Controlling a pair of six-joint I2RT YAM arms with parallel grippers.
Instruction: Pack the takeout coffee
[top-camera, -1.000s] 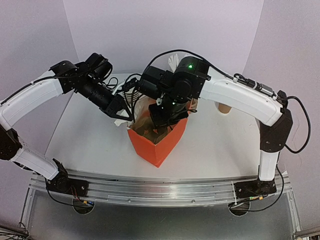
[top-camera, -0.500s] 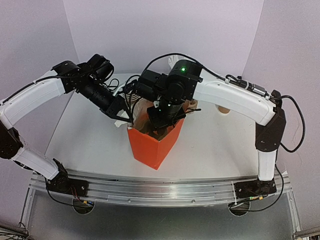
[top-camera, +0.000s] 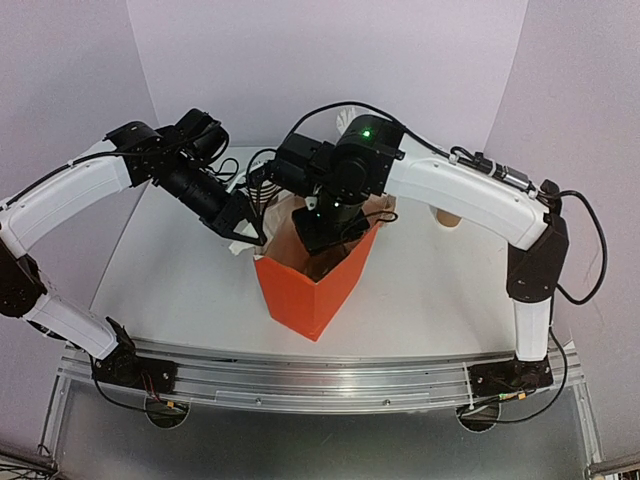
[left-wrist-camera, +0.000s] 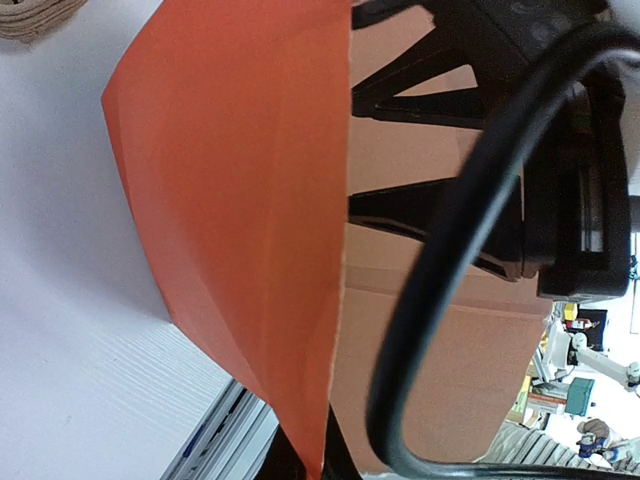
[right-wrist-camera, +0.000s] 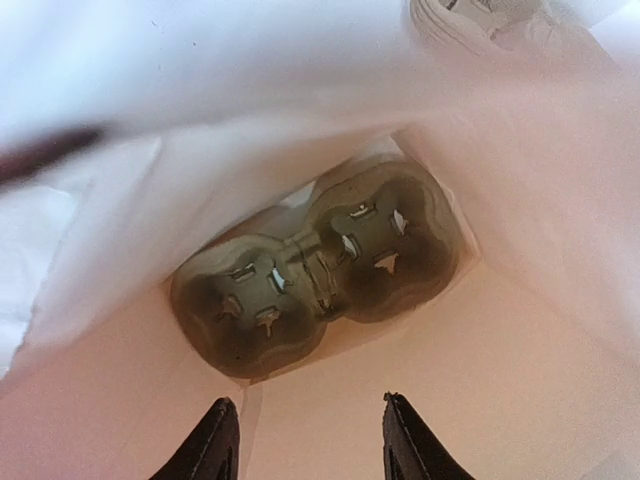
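The right gripper (right-wrist-camera: 310, 440) hangs, black fingers apart and empty, in the mouth of the upright orange paper bag (top-camera: 305, 290) above a grey moulded-pulp two-cup carrier (right-wrist-camera: 320, 265) on its floor, the left gripper (top-camera: 243, 232) sits at the bag's left rim, clamped or not I cannot tell, and the lidded takeout coffee shows partly behind the right arm.

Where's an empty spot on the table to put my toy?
Two bare patches of table: front left, between the orange bag and the near rail, and front right, between the bag and the right arm. The back is crowded: left gripper at the bag's rim, right gripper inside it, cables. The cup carrier inside has both pockets empty.
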